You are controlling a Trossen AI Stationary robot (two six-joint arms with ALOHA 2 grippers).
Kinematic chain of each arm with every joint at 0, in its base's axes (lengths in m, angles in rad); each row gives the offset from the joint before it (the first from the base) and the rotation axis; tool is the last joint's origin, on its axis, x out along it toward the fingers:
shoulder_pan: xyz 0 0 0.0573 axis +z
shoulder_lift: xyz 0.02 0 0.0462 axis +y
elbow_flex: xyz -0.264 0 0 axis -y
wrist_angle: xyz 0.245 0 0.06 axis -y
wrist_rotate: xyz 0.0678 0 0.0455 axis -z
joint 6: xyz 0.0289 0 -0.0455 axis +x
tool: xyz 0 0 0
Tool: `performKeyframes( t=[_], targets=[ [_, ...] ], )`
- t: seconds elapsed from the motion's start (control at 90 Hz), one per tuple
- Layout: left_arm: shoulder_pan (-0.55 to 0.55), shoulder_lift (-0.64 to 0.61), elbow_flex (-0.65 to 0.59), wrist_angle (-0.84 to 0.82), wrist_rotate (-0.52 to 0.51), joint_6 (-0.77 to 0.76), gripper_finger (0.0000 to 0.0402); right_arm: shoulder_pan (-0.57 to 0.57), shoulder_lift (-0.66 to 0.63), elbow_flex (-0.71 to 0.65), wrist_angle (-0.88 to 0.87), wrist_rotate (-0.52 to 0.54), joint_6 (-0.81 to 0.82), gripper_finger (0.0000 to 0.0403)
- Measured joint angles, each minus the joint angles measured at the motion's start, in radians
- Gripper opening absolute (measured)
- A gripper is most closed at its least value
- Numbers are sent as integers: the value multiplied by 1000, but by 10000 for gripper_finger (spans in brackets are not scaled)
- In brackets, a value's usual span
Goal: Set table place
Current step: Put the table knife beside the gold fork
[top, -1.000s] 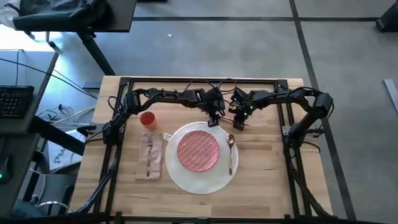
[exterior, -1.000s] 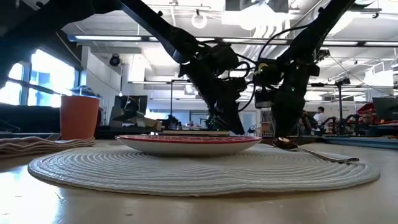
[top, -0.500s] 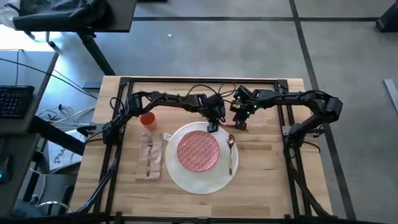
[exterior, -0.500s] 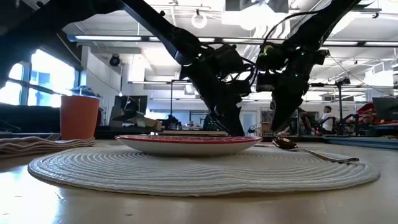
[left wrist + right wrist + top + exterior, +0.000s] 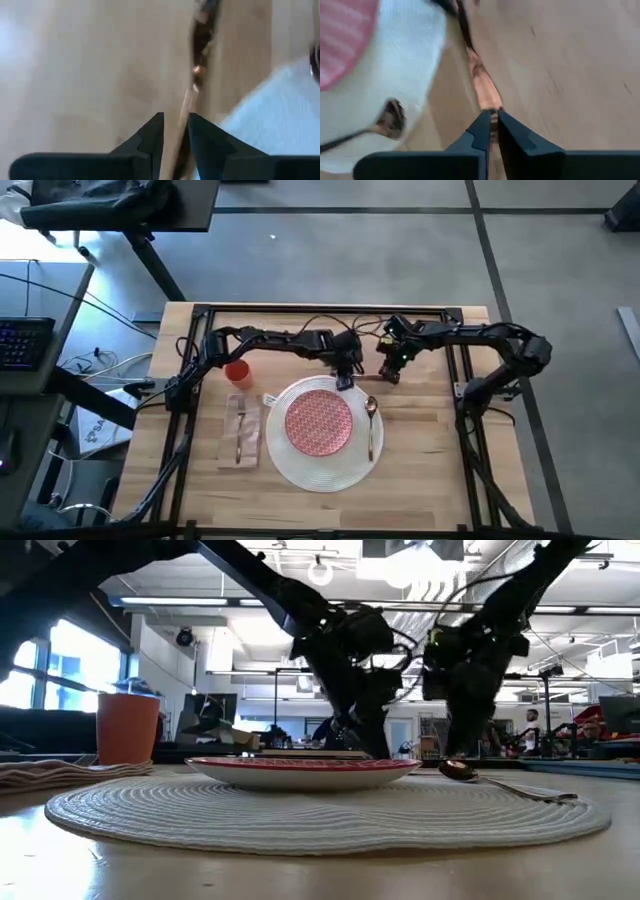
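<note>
A round white placemat (image 5: pixel 320 465) lies mid-table with a red-patterned plate (image 5: pixel 318 422) on it and a gold spoon (image 5: pixel 370 425) on its right part. A napkin (image 5: pixel 242 430) with a fork lies to its left, and an orange-red cup (image 5: pixel 237 372) stands behind that. Just beyond the placemat's far edge, my left gripper (image 5: pixel 346 380) and my right gripper (image 5: pixel 388 373) face each other. Each is shut on one end of a gold knife (image 5: pixel 482 82) that runs between them. My left gripper has one end of the knife (image 5: pixel 186 112) between its two fingers, coming at it from above and slanting down. The fingers lie along the knife, which runs on toward the other gripper. My right gripper pinches the knife's other end (image 5: pixel 491 107) between its two fingers, which slant down from above and lie along the knife. Whether the knife is clear of the table cannot be told.
The black frame rail (image 5: pixel 330 310) runs along the table's far edge close behind both grippers. Bare wood (image 5: pixel 430 450) lies right of the placemat. A dark desk with a keyboard (image 5: pixel 20 345) stands off the table's left side.
My left gripper has gone a little toward the near edge, up to the placemat's far rim, and now stands steeper. My right arm's elbow has swung toward the table's right edge while its gripper has stayed near the same spot and tipped more upright.
</note>
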Motion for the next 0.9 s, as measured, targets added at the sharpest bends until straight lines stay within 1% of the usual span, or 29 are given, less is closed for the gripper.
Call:
performKeyframes(
  t=[0.078,0.144,0.211,0.267,0.322,0.389,0.422,0.456,0.5,0.556,0.622,0.7,0.767,0.833,0.9],
  targets=[
    [18,15,0,-8,-18,3,73,-19,0,-21,-4,-7,0,50],
    [25,22,-5,-28,-9,12,73,-26,-1,-34,-2,-28,5,66],
    [24,11,-4,-36,-10,-25,73,-30,-1,-39,-9,-63,6,79],
    [22,-12,-3,-54,6,-46,73,-29,-1,-39,-14,-114,0,88],
    [17,-33,-3,-51,69,-49,73,-27,-1,-39,-16,-180,-21,92],
    [9,-45,-1,-39,196,-44,69,-17,0,-39,-16,-258,-49,93],
    [4,-45,0,-35,250,-46,64,-9,5,-39,-11,-270,-54,94],
    [-3,-42,0,-39,271,-51,58,-4,10,-39,-7,-268,-55,94],
    [-16,-29,0,-39,249,-62,48,5,16,-39,-6,-252,-54,94],
    [-28,-10,-1,-41,177,-85,36,13,20,-39,8,-226,-40,94],
    [-31,12,-3,-37,126,-127,21,16,20,-39,10,-218,-18,94],
    [-14,29,-3,-40,124,-168,6,17,17,-39,8,-216,7,94],
    [3,35,-1,-55,121,-192,2,13,10,-39,3,-215,22,94],
    [19,35,0,-68,86,-205,2,10,3,-39,0,-209,30,94],
    [34,34,0,-71,117,-204,2,10,-6,-39,-3,-194,38,94]
  ],
)
